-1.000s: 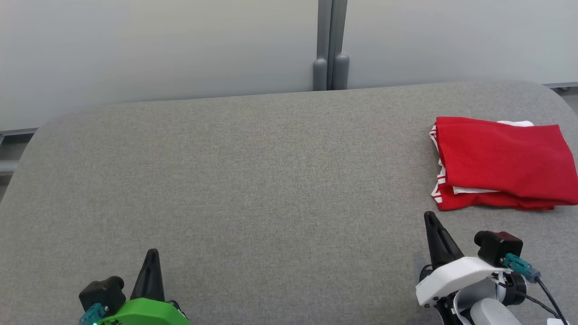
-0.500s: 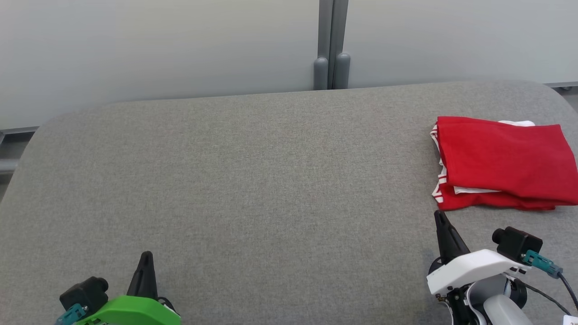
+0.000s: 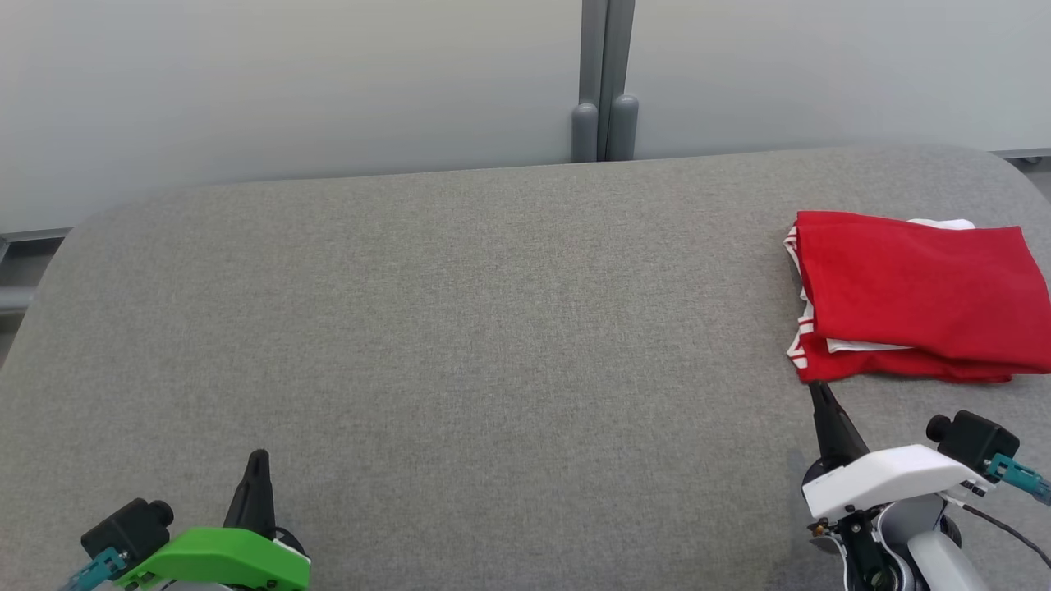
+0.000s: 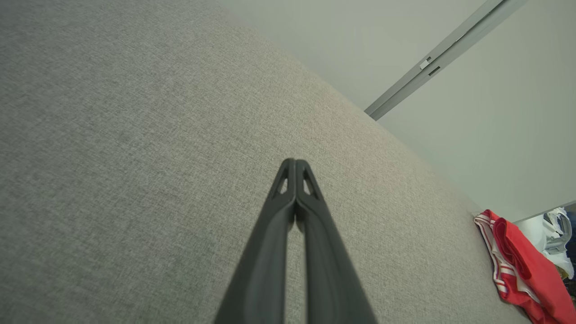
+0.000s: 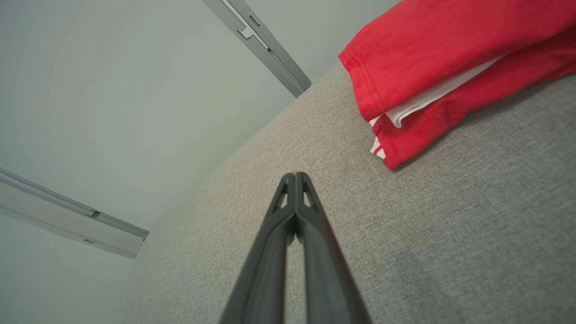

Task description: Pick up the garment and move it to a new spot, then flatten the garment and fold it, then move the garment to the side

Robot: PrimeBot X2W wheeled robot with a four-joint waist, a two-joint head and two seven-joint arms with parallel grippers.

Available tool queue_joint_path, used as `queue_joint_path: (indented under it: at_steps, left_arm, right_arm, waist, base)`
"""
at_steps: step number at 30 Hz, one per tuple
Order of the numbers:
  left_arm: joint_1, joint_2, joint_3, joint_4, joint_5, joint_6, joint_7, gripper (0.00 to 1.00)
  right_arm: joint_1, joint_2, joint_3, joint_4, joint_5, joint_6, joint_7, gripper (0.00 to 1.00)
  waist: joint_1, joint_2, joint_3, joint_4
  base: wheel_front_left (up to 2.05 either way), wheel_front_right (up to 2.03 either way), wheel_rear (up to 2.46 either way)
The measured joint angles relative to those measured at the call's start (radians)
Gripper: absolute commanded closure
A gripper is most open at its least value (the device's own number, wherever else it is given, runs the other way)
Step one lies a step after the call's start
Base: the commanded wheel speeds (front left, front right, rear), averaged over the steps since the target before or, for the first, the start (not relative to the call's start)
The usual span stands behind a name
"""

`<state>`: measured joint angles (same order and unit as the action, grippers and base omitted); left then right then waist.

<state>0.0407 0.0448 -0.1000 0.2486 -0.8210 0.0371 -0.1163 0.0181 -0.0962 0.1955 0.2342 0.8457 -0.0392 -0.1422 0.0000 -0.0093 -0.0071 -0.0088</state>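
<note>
1. The garment (image 3: 920,295) lies folded at the far right of the grey table (image 3: 493,328), so the task looks nearly done. Any retreat should draw the right gripper (image 3: 817,394) nearward without snagging the cloth corner just beyond its tip.
2. Right gripper and left gripper (image 3: 259,460) are both clenched and hold nothing.
3. The garment is red with white striped trim, in flat stacked layers.

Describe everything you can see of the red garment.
The red garment looks like soft knit fabric, with white striped trim and a white inner layer showing at its edges. It lies folded into a flat, layered rectangle at the right side of the grey upholstered surface. The shut right end effector points at its near corner without touching.
</note>
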Motion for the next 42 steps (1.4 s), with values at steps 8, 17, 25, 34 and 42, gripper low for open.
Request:
queue_joint_path:
  at_steps: [8, 17, 25, 34, 42]
  left_arm:
    - [-0.002, 0.000, 0.016, 0.002, -0.096, -0.015, 0.023, 1.00]
    - [-0.022, -0.001, 0.039, 0.005, -0.190, -0.037, 0.054, 1.00]
    - [-0.030, -0.001, 0.065, 0.010, -0.294, -0.055, 0.084, 1.00]
    - [-0.042, -0.001, 0.088, 0.015, -0.390, -0.077, 0.116, 1.00]
    - [-0.046, -0.002, 0.103, 0.023, -0.474, -0.092, 0.135, 1.00]
  right_arm:
    - [-0.009, 0.000, -0.032, 0.001, 0.091, 0.019, 0.022, 1.00]
    - [-0.010, 0.001, -0.066, 0.004, 0.198, 0.039, 0.052, 1.00]
    - [-0.017, 0.003, -0.100, 0.009, 0.300, 0.057, 0.078, 1.00]
    - [-0.032, 0.004, -0.135, 0.014, 0.402, 0.076, 0.105, 1.00]
    - [-0.035, 0.005, -0.163, 0.018, 0.484, 0.092, 0.127, 1.00]
  waist:
    - [0.0000, 0.0000, 0.001, 0.001]
    - [0.0000, 0.0000, 0.002, 0.002]
    - [0.0001, 0.0000, 0.004, 0.003]
    - [0.0001, 0.0000, 0.005, 0.005]
    - [0.0001, 0.0000, 0.006, 0.006]
  base:
    - [0.00, 0.00, 0.00]
    - [0.00, 0.00, 0.00]
    - [0.00, 0.00, 0.00]
    - [0.00, 0.00, 0.00]
    - [0.00, 0.00, 0.00]
